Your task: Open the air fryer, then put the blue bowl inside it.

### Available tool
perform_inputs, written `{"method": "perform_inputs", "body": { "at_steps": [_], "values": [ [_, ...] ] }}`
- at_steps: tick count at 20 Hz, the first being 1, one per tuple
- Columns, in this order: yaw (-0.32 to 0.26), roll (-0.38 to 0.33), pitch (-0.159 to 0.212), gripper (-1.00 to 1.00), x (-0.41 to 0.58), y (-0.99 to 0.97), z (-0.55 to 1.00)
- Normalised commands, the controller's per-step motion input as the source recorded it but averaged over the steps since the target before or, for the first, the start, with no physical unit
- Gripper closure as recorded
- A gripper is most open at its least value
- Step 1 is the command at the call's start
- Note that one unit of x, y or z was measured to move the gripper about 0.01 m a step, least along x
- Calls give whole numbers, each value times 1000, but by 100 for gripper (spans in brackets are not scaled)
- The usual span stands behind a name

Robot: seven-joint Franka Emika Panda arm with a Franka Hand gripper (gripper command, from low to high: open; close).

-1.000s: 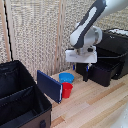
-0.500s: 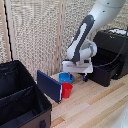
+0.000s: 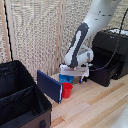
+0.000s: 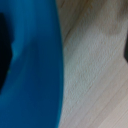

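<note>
Going down slowly is best — the claw hangs right over the blue bowl on the worktop, beside the red cup. Squeeze softly (I cannot tell how wide it is). The air fryer drawer looks open.

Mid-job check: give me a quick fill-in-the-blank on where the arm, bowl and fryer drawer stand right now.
1. The air fryer has its drawer pulled ____.
2. The tool hangs over the ____ bowl.
3. Next to that bowl on the worktop stands a ____ cup.
4. At the exterior view's left lies a black ____ with its lid open.

Missing words: open; blue; red; suitcase
</note>
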Motion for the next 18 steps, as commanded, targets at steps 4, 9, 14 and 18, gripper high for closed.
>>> {"method": "perform_inputs", "body": {
  "at_steps": [4,9,14,18],
  "values": [
    [28,21,2,100,-1,-44,11],
    [-110,14,-55,100,-2,11,291],
    [-180,37,-35,100,13,16,837],
    [-205,1,-1,100,110,2,1000]
  ]
}}
